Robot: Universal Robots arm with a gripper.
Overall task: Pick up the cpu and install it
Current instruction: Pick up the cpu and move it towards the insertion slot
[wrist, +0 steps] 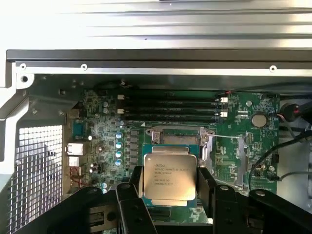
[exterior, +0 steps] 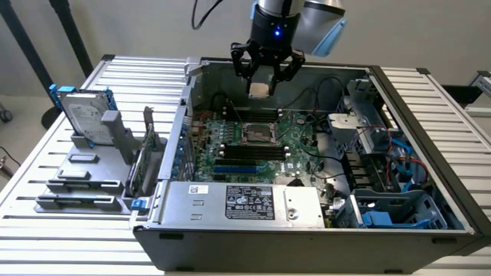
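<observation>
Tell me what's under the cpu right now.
The cpu, held in the gripper, hangs over the green motherboard; the socket frame shows past its edge. What lies straight beneath is covered by the cpu itself.

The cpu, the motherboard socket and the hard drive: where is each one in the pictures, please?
cpu (wrist: 169, 178), wrist view, middle of its silver metal top.
motherboard socket (exterior: 259, 134), exterior view, centre of the black-framed square.
hard drive (exterior: 83, 117), exterior view, its silver face inside the blue frame.

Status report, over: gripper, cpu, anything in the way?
Copy: gripper shut on cpu, up over open case. Not yet in socket. Nothing seen between them.
</observation>
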